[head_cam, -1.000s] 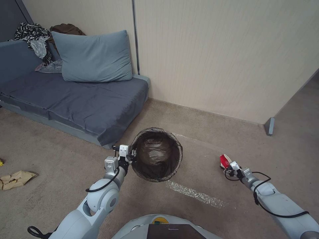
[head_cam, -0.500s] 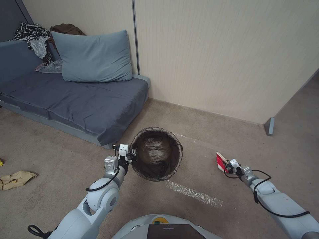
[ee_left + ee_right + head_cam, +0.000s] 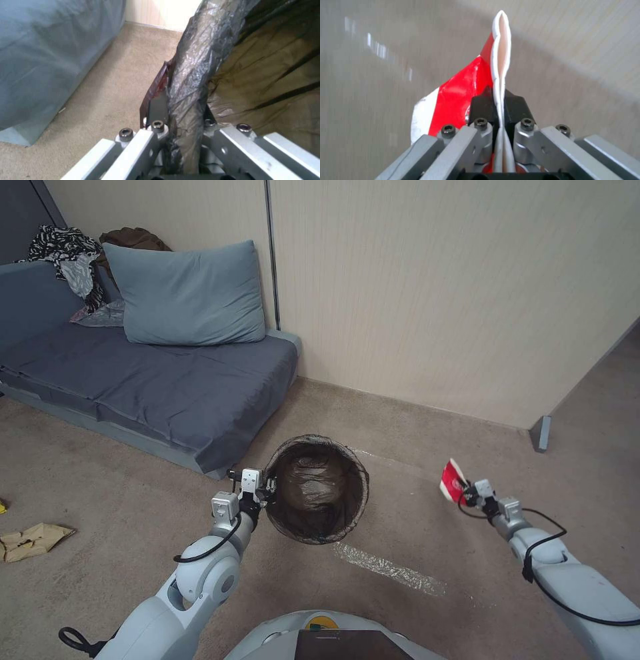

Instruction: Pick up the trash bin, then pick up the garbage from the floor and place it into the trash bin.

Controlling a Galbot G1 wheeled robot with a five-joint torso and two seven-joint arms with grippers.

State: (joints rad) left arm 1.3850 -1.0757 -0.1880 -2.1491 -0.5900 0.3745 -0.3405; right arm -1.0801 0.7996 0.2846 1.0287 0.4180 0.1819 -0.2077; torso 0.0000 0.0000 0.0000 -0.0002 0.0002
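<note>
Red-and-white cup [image 3: 453, 481], crushed flat, is pinched in the right gripper [image 3: 467, 493] up off the floor [image 3: 413, 527], well right of the bin [image 3: 316, 490]. Left gripper [image 3: 265, 491] is clamped on the bin's bagged rim, holding it off the carpet. I'd swing the cup over the middle of the opening before letting go, since it's flat and could catch the rim. Plenty of open carpet between the arms; sofa [image 3: 167, 387] corner sits close on the bin's left.

right claw [image 3: 498, 110] pinching flattened red-and-white cup [image 3: 460, 92]
</note>
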